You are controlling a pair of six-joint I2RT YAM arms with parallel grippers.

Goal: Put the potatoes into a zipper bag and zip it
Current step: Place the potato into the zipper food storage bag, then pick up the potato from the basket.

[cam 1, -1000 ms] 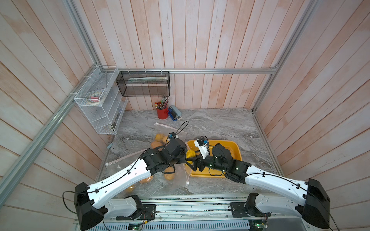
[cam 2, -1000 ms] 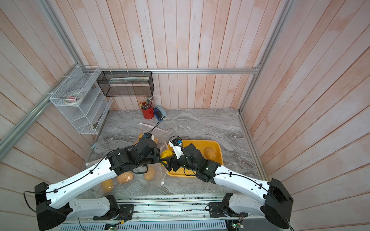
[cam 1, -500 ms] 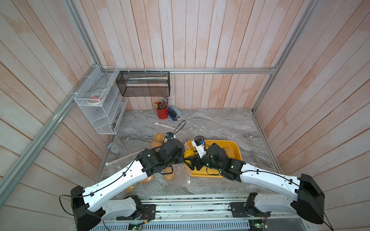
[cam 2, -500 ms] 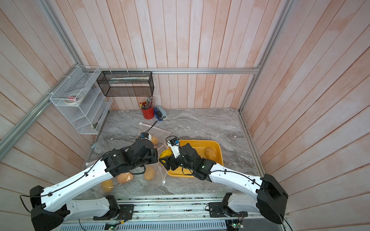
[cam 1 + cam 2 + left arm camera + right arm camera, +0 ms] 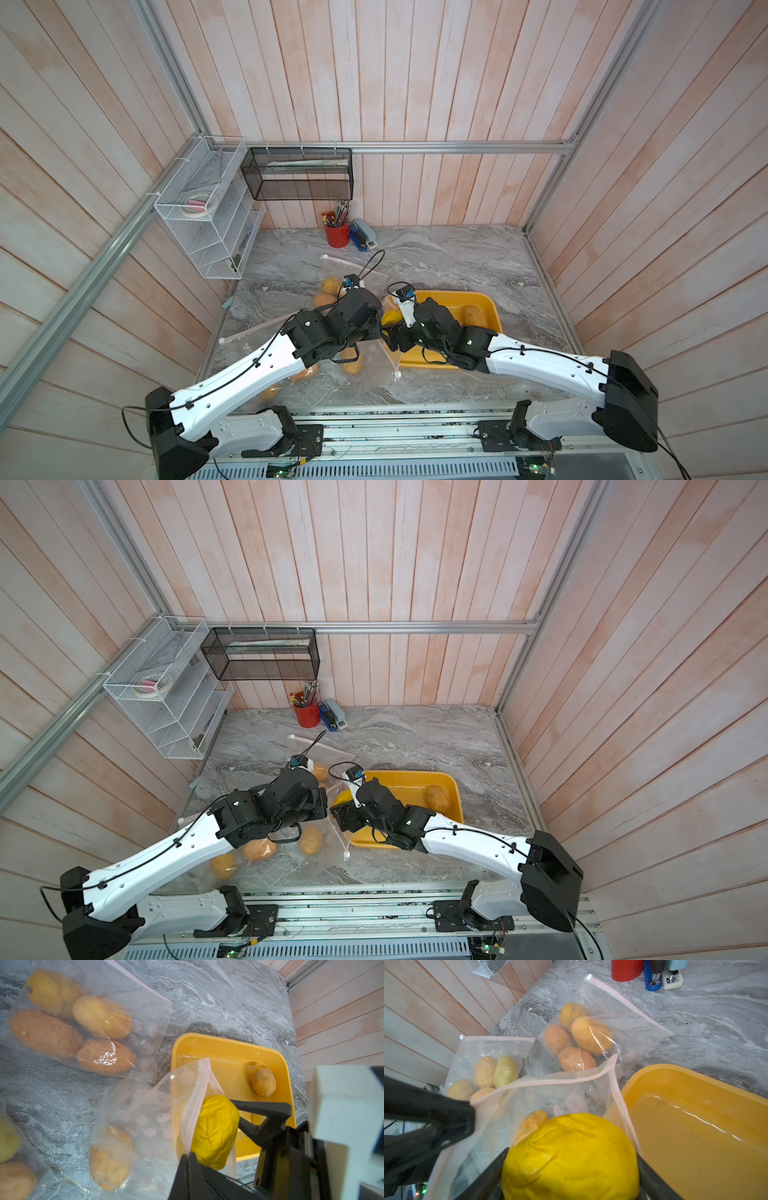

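Right wrist view: right tool point(image 5: 571, 1154) grasps a wrinkled yellow potato point(image 5: 571, 1142) at the clear zipper bag point(image 5: 542, 1093) mouth — left tool point(image 5: 189, 1156) clenched on its pink strip point(image 5: 200, 1088), arms angled inward, midway between the surface's point(image 5: 457, 257) side edges.

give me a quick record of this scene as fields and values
left gripper: shut on the zipper rim of the open bag
right gripper: holding the yellow potato at the open bag's mouth
open bag contents: at least one potato
tray: two potatoes in it
second bag: four potatoes
third bag: four potatoes
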